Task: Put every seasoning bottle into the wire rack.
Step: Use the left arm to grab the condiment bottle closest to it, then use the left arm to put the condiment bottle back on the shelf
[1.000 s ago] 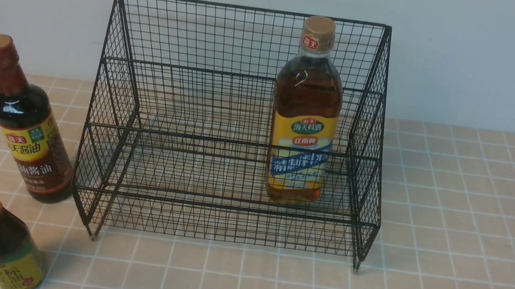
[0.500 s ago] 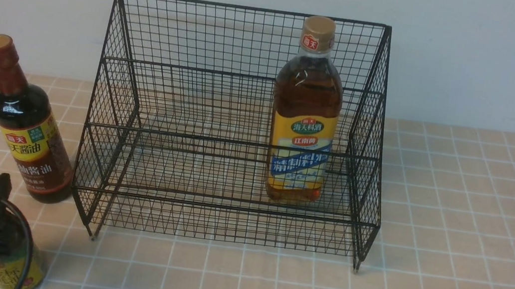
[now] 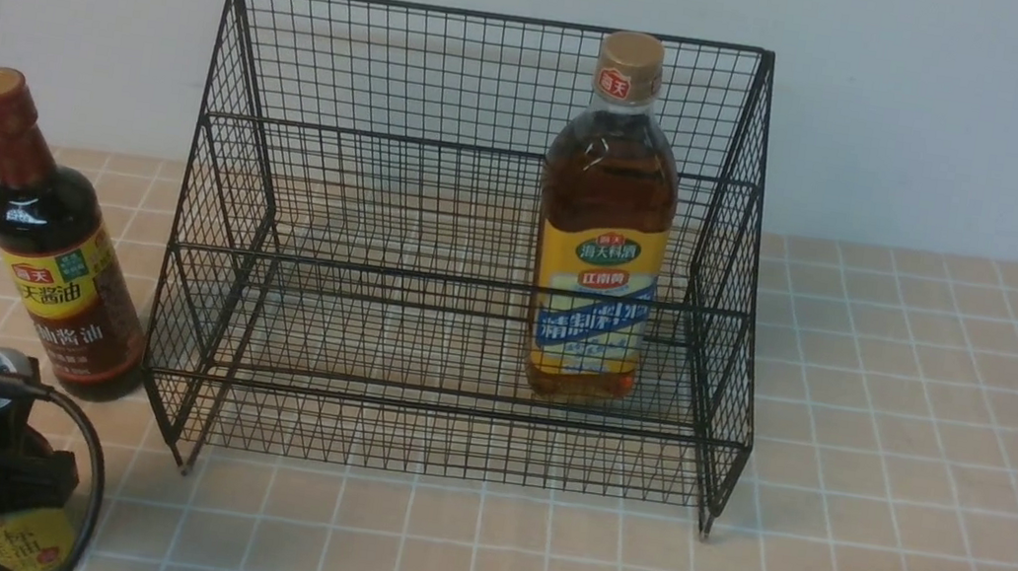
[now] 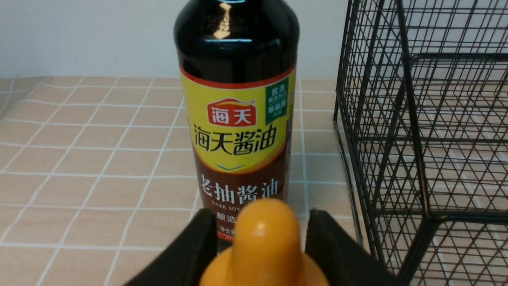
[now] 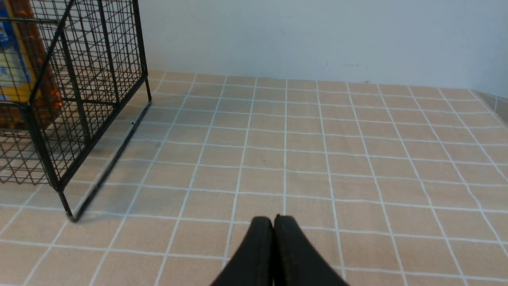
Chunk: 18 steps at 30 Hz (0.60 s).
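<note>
Left wrist view: left gripper (image 4: pixel 262 226) flanks small bottle's cap (image 4: pixel 266 242), probably to lift it upright; can't tell if it's pinching yet. Dark bottle (image 4: pixel 238 151) stands beyond it, rack (image 4: pixel 420 159) beside, amber bottle (image 3: pixel 600 259) inside. Right gripper (image 5: pixel 274 222) pressed together, nothing held

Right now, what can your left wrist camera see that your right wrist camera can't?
Only the left wrist view shows the dark long-necked bottle with its yellow label, the orange nozzle cap of the small bottle, and the left gripper, its fingers on either side of that cap.

Only the right wrist view shows part of the amber bottle behind the mesh, and the right gripper, shut.

Both show part of the black wire rack, the tiled surface and the pale wall.
</note>
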Available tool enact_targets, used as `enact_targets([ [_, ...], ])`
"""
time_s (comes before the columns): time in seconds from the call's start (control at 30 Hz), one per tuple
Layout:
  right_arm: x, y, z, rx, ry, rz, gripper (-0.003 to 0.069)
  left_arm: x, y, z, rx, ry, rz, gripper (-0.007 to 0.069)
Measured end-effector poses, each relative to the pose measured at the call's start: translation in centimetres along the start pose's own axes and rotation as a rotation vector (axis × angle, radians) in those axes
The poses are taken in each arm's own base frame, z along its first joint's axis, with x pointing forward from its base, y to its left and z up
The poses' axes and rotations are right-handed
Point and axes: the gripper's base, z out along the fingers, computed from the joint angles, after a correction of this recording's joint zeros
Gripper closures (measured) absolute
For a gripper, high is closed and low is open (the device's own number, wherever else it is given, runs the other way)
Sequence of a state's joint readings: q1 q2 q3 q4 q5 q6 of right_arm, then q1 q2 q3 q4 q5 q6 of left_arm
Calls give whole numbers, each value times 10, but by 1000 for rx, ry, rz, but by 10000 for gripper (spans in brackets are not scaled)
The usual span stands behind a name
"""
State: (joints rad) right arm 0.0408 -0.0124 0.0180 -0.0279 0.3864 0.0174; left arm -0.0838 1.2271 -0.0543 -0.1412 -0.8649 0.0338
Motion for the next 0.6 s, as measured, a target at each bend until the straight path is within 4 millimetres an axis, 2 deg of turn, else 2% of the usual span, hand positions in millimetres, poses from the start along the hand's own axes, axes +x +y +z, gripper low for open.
enact_targets([
  [0.17, 0, 0, 0, 0, 0, 0, 672, -8, -2, -6, 22, -44, -2, 362],
  [0.33, 0, 0, 0, 0, 0, 0, 672, -25, -5, -10, 49, -52, 1, 362],
  [0.37, 0, 0, 0, 0, 0, 0, 672, -38, -7, -10, 66, -35, 9, 362],
  [0.47, 0, 0, 0, 0, 0, 0, 672, -59, -10, -11, 89, -17, 38, 362],
  [0.5, 0, 0, 0, 0, 0, 0, 672, -75, -12, -13, 98, -18, 53, 362],
  [0.57, 0, 0, 0, 0, 0, 0, 672, -85, -13, -15, 101, -24, 60, 362],
  [0.6, 0, 0, 0, 0, 0, 0, 672, -100, -14, -17, 106, -46, 73, 362],
])
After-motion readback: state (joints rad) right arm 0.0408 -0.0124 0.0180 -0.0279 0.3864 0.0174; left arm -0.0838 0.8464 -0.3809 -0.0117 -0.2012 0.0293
